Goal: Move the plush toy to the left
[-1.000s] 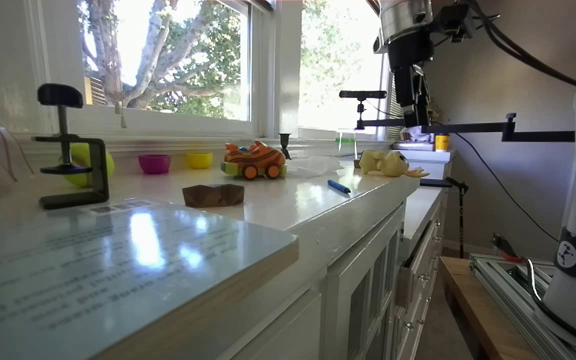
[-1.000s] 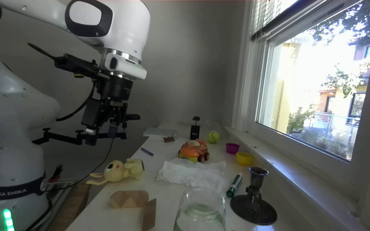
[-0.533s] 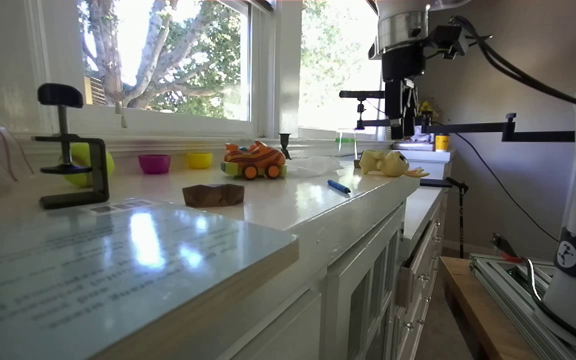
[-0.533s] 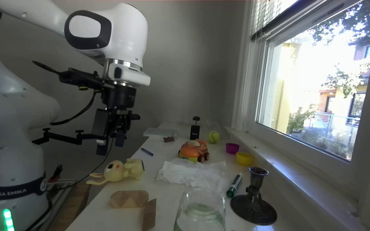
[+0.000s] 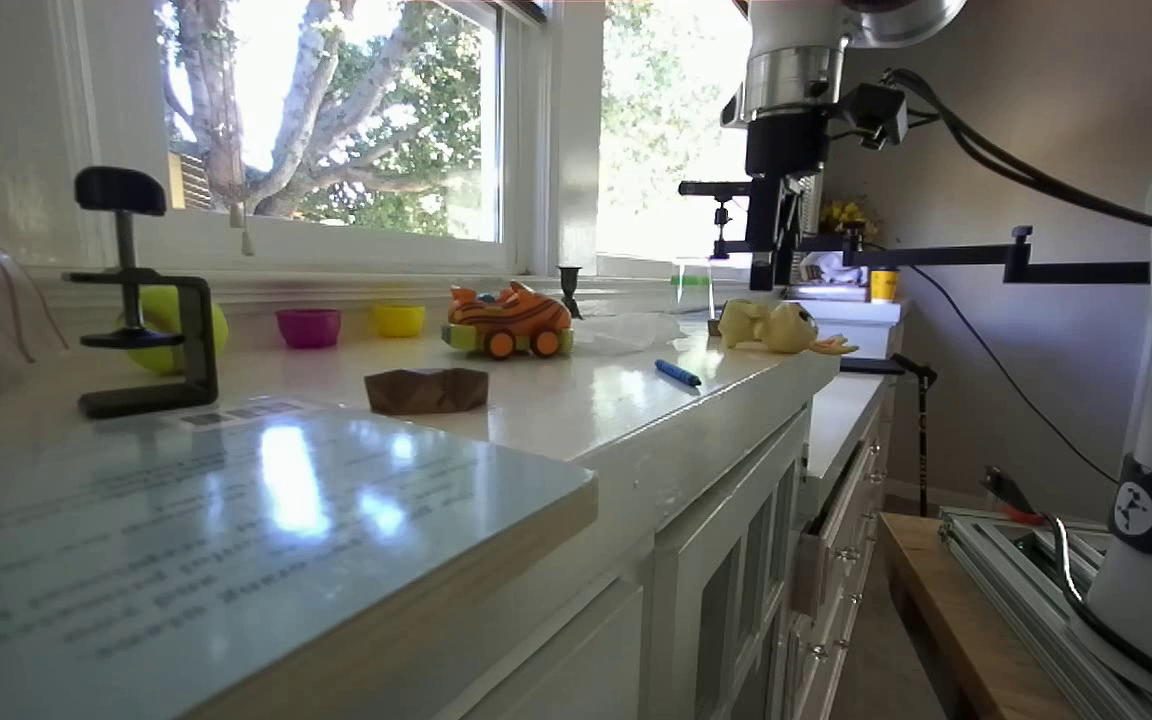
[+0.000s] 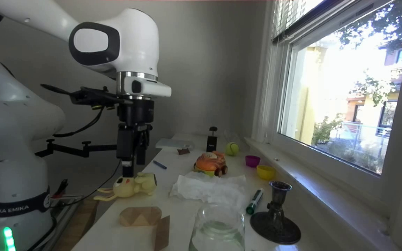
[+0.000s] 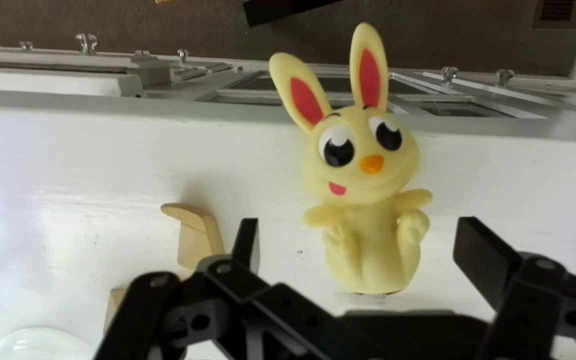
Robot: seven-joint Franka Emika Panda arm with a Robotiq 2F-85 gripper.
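The plush toy is a pale yellow bunny with long ears, red inside, and big eyes. It lies on its back on the white counter in the wrist view (image 7: pixel 368 245), its ears reaching over the counter edge. It also shows in both exterior views (image 5: pixel 781 327) (image 6: pixel 127 189). My gripper (image 7: pixel 358 230) is open and empty, with one finger on each side of the toy's lower body in the wrist view, apart from it. In both exterior views the gripper (image 5: pixel 774 275) (image 6: pixel 134 165) points down just above the toy.
Tan angular pieces (image 6: pixel 140 216), a glass jar (image 6: pixel 218 226) and a dark candle holder (image 6: pixel 276 219) stand near the toy. Beyond are a crumpled white sheet (image 6: pixel 211 188), an orange toy car (image 6: pixel 210 162), a blue pen (image 5: pixel 677 373), cups (image 5: pixel 309 327) and a clamp (image 5: pixel 198 340).
My gripper has come down toward the toy and turned from tilted to nearly vertical. The toy and the other objects have not moved.
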